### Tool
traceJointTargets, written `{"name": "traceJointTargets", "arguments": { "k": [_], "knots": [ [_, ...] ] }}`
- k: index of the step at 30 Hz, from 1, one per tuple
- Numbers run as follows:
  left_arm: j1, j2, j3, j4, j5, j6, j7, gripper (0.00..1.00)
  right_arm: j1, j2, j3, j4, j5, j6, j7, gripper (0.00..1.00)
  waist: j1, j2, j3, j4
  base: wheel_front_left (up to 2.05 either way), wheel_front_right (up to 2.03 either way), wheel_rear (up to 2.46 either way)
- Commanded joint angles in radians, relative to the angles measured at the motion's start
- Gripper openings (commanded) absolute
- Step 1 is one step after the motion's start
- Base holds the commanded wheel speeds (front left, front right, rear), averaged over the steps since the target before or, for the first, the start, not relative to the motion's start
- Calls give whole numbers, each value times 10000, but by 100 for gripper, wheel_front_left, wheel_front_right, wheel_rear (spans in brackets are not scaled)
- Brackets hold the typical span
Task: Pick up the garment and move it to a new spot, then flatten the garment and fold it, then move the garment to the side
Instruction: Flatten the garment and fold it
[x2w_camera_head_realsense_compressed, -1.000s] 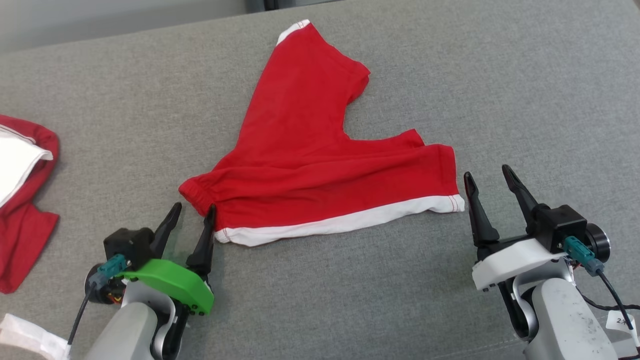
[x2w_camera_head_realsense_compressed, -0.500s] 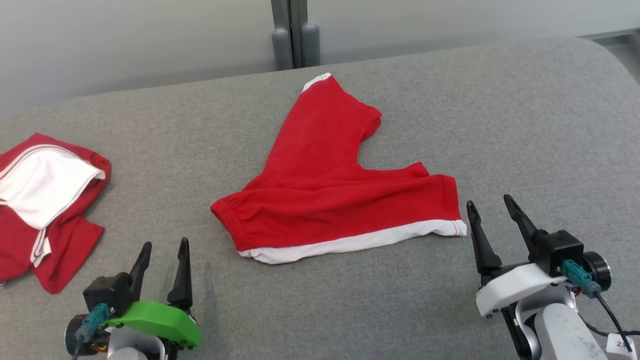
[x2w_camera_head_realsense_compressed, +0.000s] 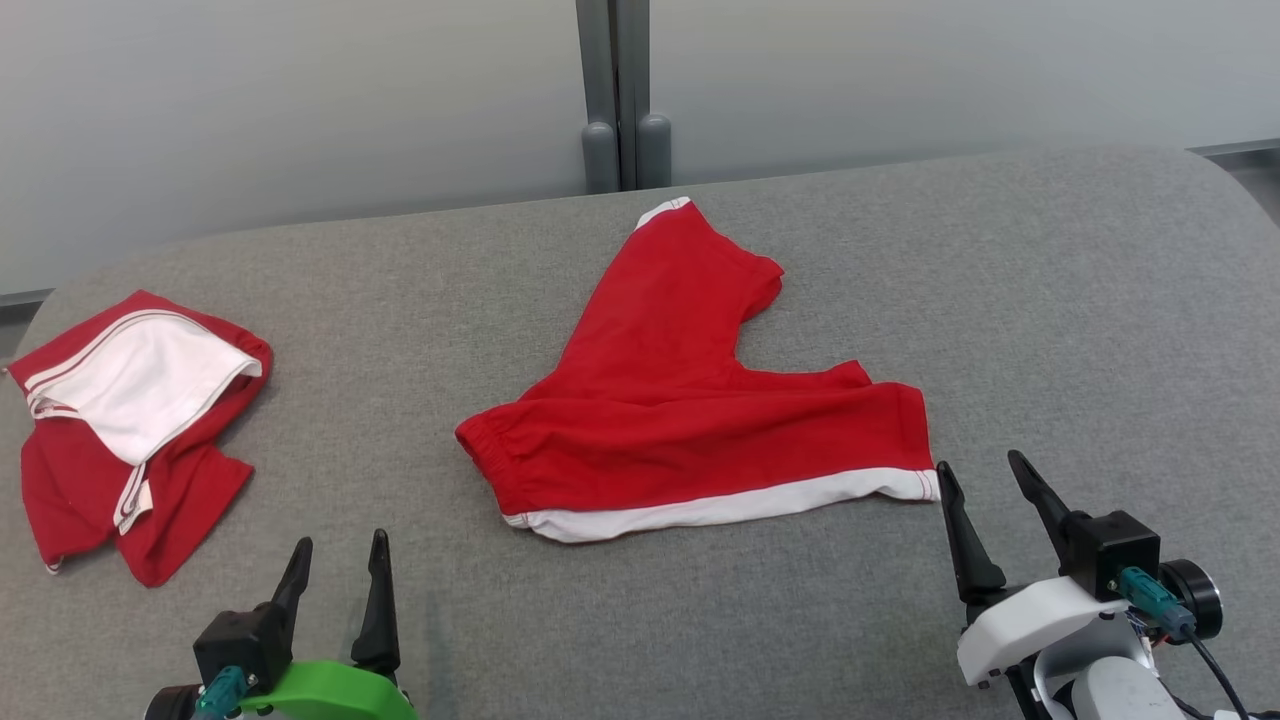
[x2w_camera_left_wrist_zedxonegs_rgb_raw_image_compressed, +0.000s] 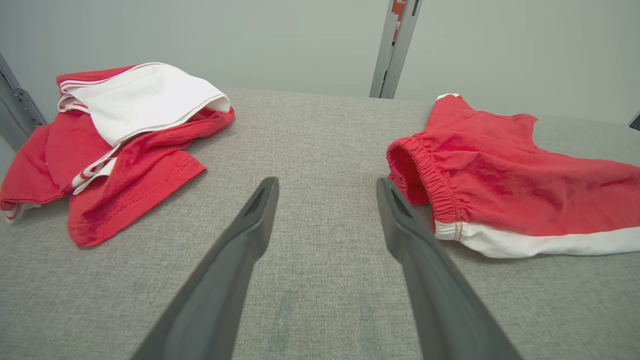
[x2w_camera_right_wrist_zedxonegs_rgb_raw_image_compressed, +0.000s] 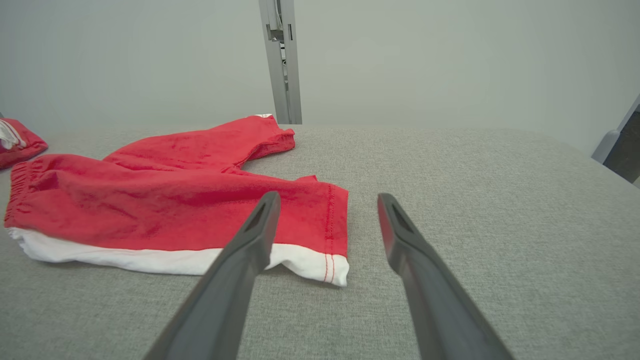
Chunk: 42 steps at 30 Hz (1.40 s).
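The garment (x2w_camera_head_realsense_compressed: 690, 410) is a pair of red shorts with a white side stripe, lying spread on the grey table (x2w_camera_head_realsense_compressed: 1050, 300), one leg toward the far edge, the other toward the right. Its elastic waistband (x2w_camera_left_wrist_zedxonegs_rgb_raw_image_compressed: 425, 175) faces left. My left gripper (x2w_camera_head_realsense_compressed: 338, 560) stands open at the lower left, well short of the waistband, with nothing between its fingers. My right gripper (x2w_camera_head_realsense_compressed: 985, 475) stands open at the lower right, its left finger just off the hem corner (x2w_camera_right_wrist_zedxonegs_rgb_raw_image_compressed: 335, 270) of the right leg. In both wrist views the garment (x2w_camera_right_wrist_zedxonegs_rgb_raw_image_compressed: 165, 200) lies flat on the table.
A second red and white garment (x2w_camera_head_realsense_compressed: 120, 420) lies crumpled at the table's left edge, also in the left wrist view (x2w_camera_left_wrist_zedxonegs_rgb_raw_image_compressed: 115, 140). A grey post (x2w_camera_head_realsense_compressed: 620, 90) stands against the pale wall behind the table. The rounded right end of the table (x2w_camera_head_realsense_compressed: 1230, 200) drops off.
The head camera has tilted up, bringing the wall and the left garment into view. My left gripper has drawn back from the waistband corner it stood beside, still open.
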Motion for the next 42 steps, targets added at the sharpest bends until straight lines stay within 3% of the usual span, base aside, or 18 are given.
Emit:
{"name": "traceJointTargets", "arguments": {
  "k": [1, 5, 11, 19, 27, 42],
  "knots": [
    [127, -16, 12, -46, -22, 24, -7, 100, 120, -41, -18, 15, 32, -14, 0, 100, 0, 0, 15, 2, 0, 0, 0],
    [2, -18, -447, -24, -324, 24, -7, 100, 53, -41, 51, -47, 111, -14, 0, 100, 0, 0, 131, -29, 0, 0, 0],
    [-591, 492, -2090, 228, -1130, 24, -7, 100, -356, -41, 164, -209, 60, -14, -2, 100, 0, 0, 877, -139, 0, 0, 0],
    [-1412, 1154, -3520, 395, -2456, 24, -7, 100, -877, -39, 267, -438, -80, -15, 0, 100, 0, 0, 1883, -400, 0, 0, 0],
    [-1873, 1749, -4424, 413, -3423, 24, -7, 100, -1136, -39, 318, -602, -92, -15, -1, 100, 0, 0, 2390, -590, 0, 0, 0],
    [-2293, 2315, -4977, -156, -3980, 24, 0, 100, -1263, -39, 433, -741, 6, -15, 0, 100, 0, 0, 2960, -734, 0, 0, 0]
  ]
}}
